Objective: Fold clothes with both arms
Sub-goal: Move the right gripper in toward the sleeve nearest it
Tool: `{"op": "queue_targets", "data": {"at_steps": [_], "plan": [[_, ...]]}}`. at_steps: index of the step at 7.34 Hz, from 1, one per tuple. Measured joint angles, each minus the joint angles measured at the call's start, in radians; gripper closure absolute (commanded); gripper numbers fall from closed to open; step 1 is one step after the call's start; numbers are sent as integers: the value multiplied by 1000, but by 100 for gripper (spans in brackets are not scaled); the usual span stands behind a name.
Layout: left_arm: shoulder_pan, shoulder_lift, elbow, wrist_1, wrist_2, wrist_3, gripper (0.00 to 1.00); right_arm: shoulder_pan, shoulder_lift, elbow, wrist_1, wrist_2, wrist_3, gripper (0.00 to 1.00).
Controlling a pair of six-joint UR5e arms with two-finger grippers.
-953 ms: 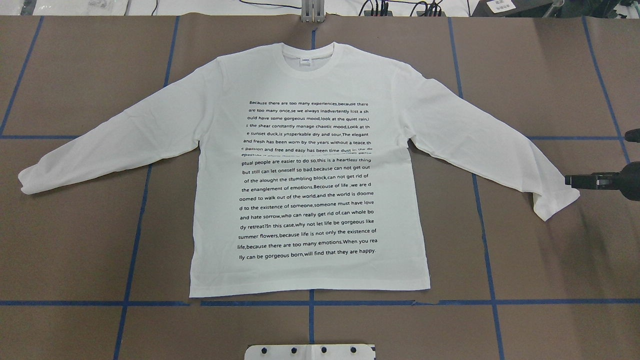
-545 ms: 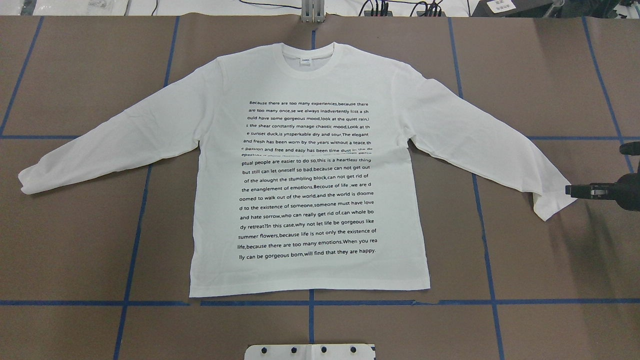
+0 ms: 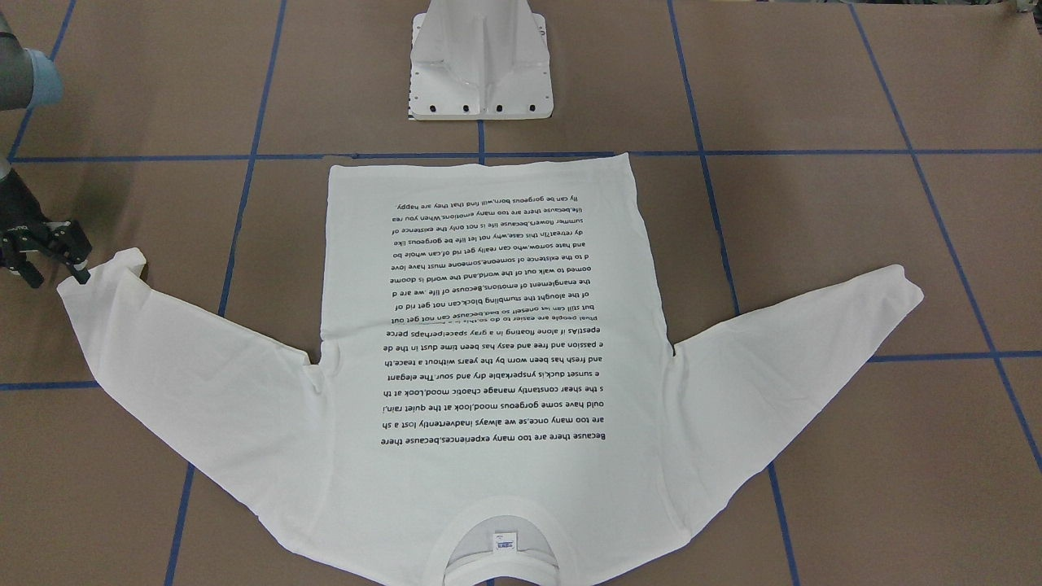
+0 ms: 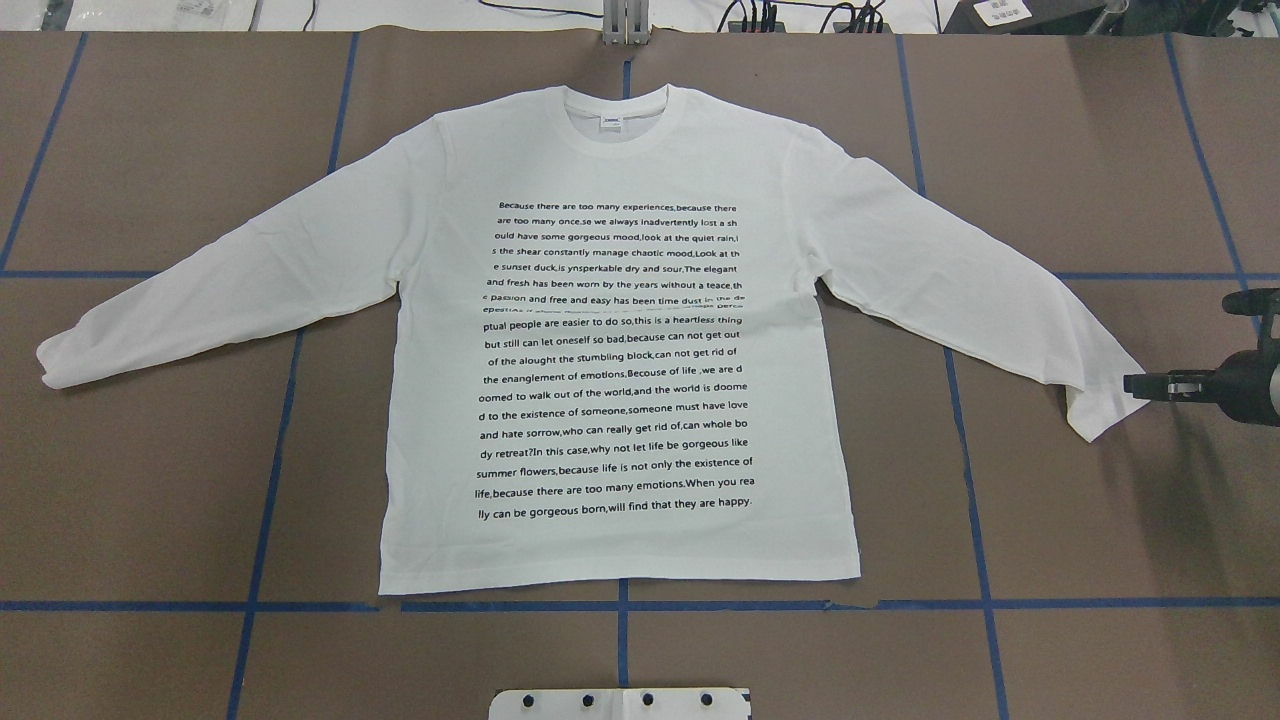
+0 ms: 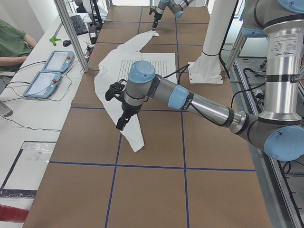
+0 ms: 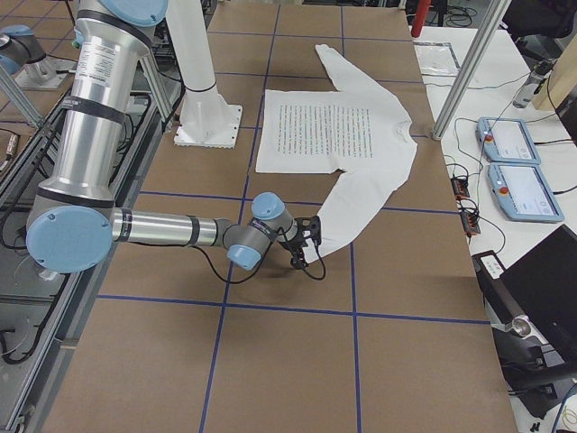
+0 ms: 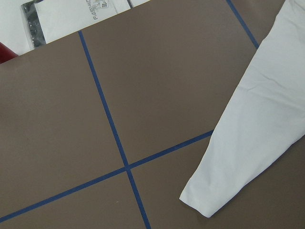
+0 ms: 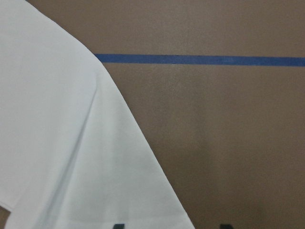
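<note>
The white long-sleeved T-shirt (image 4: 620, 340) lies flat with its printed text up, collar at the far side and both sleeves spread out. My right gripper (image 4: 1135, 385) is low at the right sleeve's cuff (image 4: 1105, 410). In the right wrist view its fingertips (image 8: 119, 225) stand apart, one over the sleeve and one over the bare table, so it is open. It also shows in the front-facing view (image 3: 57, 264). My left gripper (image 5: 121, 122) hangs above the left sleeve near its cuff (image 7: 209, 195). It is open.
The table is brown paper with blue tape lines (image 4: 270, 480). The white pedestal base (image 3: 480, 73) stands at the near edge. Control pendants (image 5: 47, 71) and a seated person are beyond the far edge.
My right gripper has moved down, coming to the corner of the right cuff. The shirt has barely moved.
</note>
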Motion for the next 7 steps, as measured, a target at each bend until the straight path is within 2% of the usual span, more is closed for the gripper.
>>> {"op": "queue_targets", "data": {"at_steps": [2,5,7], "plan": [[-1,0,-1,0,0,0,0,-5,12,-10,-1,-9,0,34],[0,1,-3,0,0,0,0,-10,14,-16,-3,-17,-2,46],[-1,1,-5,0,0,0,0,-11,14,-16,-2,-17,-2,69]]}}
